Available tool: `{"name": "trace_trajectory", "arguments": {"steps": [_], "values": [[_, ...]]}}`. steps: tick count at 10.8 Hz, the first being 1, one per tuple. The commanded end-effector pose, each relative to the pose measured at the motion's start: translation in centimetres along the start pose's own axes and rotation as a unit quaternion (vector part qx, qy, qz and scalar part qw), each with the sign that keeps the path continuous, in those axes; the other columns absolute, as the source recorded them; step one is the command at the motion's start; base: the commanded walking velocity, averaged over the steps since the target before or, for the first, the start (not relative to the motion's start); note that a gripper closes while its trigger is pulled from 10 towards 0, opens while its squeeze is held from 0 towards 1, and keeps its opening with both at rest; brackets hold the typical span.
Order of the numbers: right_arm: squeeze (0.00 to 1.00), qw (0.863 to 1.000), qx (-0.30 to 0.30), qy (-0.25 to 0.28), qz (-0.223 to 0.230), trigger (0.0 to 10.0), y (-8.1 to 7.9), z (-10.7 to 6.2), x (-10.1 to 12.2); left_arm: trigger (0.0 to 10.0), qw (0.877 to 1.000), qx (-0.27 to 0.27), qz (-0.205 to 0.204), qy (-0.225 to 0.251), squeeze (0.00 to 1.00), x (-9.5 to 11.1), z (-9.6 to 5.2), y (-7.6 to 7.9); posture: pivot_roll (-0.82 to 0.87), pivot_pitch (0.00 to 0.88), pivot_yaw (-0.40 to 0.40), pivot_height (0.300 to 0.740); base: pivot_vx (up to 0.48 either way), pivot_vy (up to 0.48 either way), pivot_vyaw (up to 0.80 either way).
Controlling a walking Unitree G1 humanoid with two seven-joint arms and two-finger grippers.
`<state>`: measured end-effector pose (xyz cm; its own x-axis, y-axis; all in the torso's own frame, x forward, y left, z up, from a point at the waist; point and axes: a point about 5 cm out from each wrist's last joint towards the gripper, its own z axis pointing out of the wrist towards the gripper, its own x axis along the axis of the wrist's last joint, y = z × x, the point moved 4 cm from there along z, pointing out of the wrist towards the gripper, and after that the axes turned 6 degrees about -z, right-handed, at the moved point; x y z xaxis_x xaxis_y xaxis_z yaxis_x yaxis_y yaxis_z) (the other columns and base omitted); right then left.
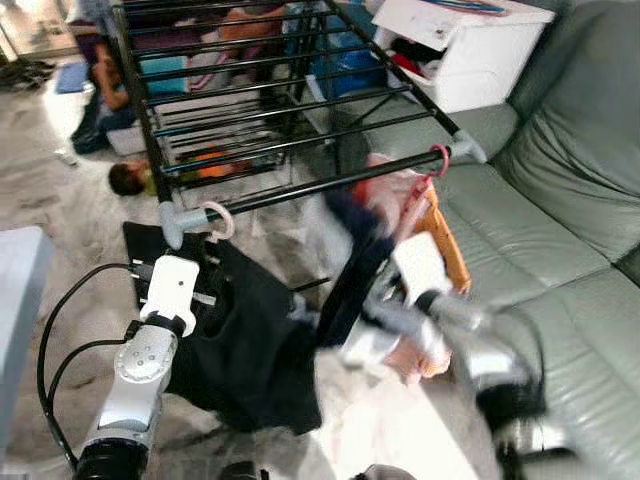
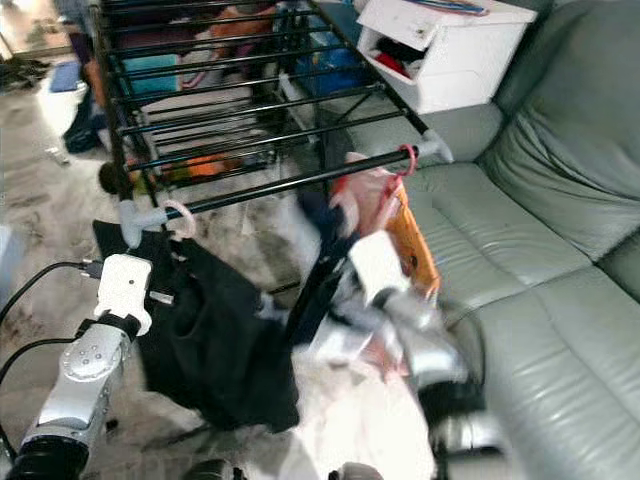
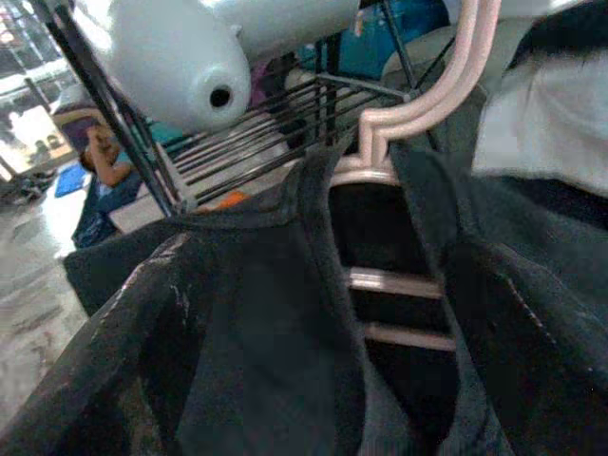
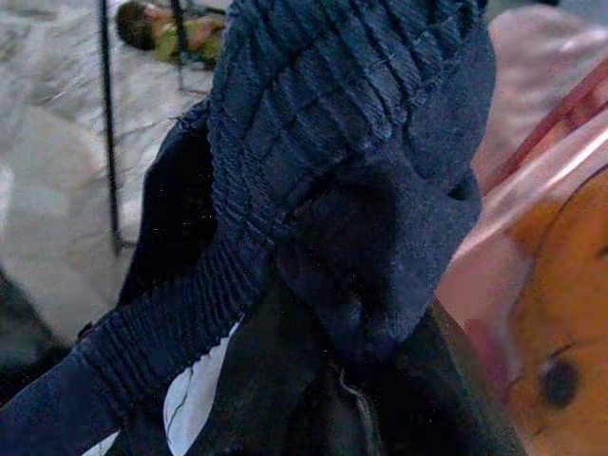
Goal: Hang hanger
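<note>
At lower left, the left gripper reaches into a limp black garment on a pale pink hanger; I cannot tell how its fingers stand. At lower right, the blurred right gripper is buried in ribbed navy cloth, its grip unclear. The pale pink hanger and a red one hook the black metal drying rack. Beyond right: a grey leather sofa, a white box.
</note>
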<state>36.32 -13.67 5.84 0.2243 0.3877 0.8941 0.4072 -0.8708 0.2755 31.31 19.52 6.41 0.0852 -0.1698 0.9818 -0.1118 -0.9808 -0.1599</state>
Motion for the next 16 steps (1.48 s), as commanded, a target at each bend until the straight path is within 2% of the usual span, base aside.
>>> {"name": "trace_trajectory", "arguments": {"steps": [1, 3, 4, 6, 8, 9, 14, 16], "values": [[0.00, 0.999, -0.023, 0.035, -0.003, 10.0, 1.4, 0.6, 2.4, 10.0, 1.000, 0.005, 0.007, 0.002, 0.00, 0.4, 0.2, -0.3, -0.02, 0.006, -0.014, 0.740, 0.000, 0.000, 0.00], [0.00, 0.999, -0.006, 0.045, -0.016, 10.0, 1.6, 2.3, 5.2, 10.0, 1.000, 0.006, 0.017, -0.005, 0.00, 0.4, -0.1, -0.5, 0.01, 0.029, -0.015, 0.740, 0.000, 0.000, 0.00], [0.00, 0.999, 0.004, 0.046, -0.008, 10.0, 1.4, 3.2, 6.5, 10.0, 1.000, 0.009, 0.022, -0.009, 0.00, 0.2, -0.5, -0.8, 0.03, 0.042, -0.020, 0.740, 0.000, 0.000, 0.00], [0.00, 0.998, 0.043, 0.035, 0.014, 10.0, 0.1, 4.2, 8.0, 10.0, 0.999, 0.022, 0.028, -0.022, 0.00, -0.1, -1.3, -1.7, 0.06, 0.066, -0.031, 0.740, 0.000, 0.000, 0.00], [0.00, 0.997, 0.080, 0.011, 0.011, 10.0, -1.6, 4.7, 8.0, 10.0, 0.999, 0.026, 0.033, -0.032, 0.00, -0.4, -2.2, -2.0, 0.09, 0.082, -0.044, 0.740, 0.000, 0.000, 0.00], [0.00, 0.997, 0.081, 0.005, 0.010, 10.0, -1.8, 4.9, 8.1, 10.0, 0.998, 0.030, 0.037, -0.037, 0.00, -0.4, -2.8, -2.2, 0.11, 0.091, -0.047, 0.740, 0.000, 0.000, 0.00], [0.00, 0.998, 0.045, -0.007, 0.046, 10.0, -0.1, 5.1, 8.9, 10.0, 0.996, 0.037, 0.050, -0.071, 0.00, -0.9, -5.0, -3.6, 0.19, 0.129, -0.053, 0.740, 0.000, 0.000, 0.00], [0.00, 0.996, 0.042, -0.035, 0.074, 10.0, -0.3, 5.0, 7.6, 10.0, 0.995, 0.037, 0.056, -0.081, 0.00, -0.9, -5.7, -3.9, 0.21, 0.140, -0.049, 0.740, 0.000, 0.000, 0.00]]}}
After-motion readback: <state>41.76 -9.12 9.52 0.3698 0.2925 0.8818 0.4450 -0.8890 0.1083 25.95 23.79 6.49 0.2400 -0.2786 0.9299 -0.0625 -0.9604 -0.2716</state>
